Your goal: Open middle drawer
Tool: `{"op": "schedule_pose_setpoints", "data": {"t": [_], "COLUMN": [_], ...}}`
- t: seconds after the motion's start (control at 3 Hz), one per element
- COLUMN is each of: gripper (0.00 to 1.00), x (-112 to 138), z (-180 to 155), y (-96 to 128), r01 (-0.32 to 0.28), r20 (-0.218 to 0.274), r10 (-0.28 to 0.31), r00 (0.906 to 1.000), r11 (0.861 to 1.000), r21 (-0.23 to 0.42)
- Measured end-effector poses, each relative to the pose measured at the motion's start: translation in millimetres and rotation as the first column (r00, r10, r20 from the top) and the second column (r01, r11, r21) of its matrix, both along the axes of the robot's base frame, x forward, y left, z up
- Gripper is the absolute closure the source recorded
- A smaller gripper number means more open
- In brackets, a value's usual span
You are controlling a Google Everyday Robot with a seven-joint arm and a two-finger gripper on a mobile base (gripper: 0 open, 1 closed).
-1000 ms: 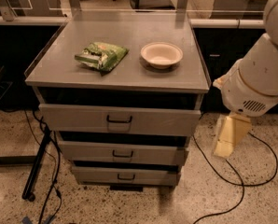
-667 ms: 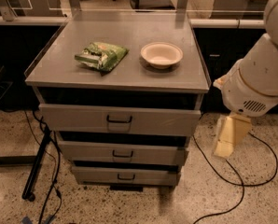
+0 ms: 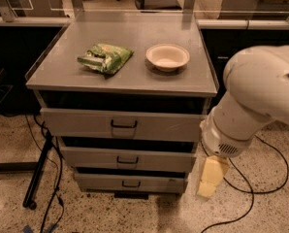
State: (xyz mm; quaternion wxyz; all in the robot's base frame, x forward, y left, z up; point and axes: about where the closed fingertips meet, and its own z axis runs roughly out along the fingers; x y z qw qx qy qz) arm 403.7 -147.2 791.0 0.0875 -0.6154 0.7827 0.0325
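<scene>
The cream-coloured hand [image 3: 210, 177] is seen hanging low beside the grey metal desk [image 3: 120, 79], under the bulky white arm [image 3: 251, 101] and close to the speckled floor. How far it is opened cannot be told, and nothing is seen held in it. A shift from a second ago is noticed: hand and arm are found lower and closer to the drawers. The middle drawer [image 3: 86, 158], a wide low grey metal front with a small black wire handle [image 3: 127, 160], is set between the taller top drawer [image 3: 76, 124] and the narrower bottom drawer [image 3: 101, 182], apart from the hand and untouched. The reach toward it is judged already begun.
</scene>
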Motion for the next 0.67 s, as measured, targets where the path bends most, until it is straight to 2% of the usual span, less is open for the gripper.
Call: {"op": "schedule_pose_setpoints", "data": {"t": [0.33, 0.67], "gripper": [0.0, 0.0], "x": [-4.0, -4.3], "z": [-32.8, -34.6], "y": [16.8, 17.1], "r01": [-0.016, -0.017], "r20": [-0.041, -0.043], "r10": [0.017, 0.018], "r00": [0.999, 0.9989], "r11": [1.0, 1.0], "r21": [0.02, 0.02]}}
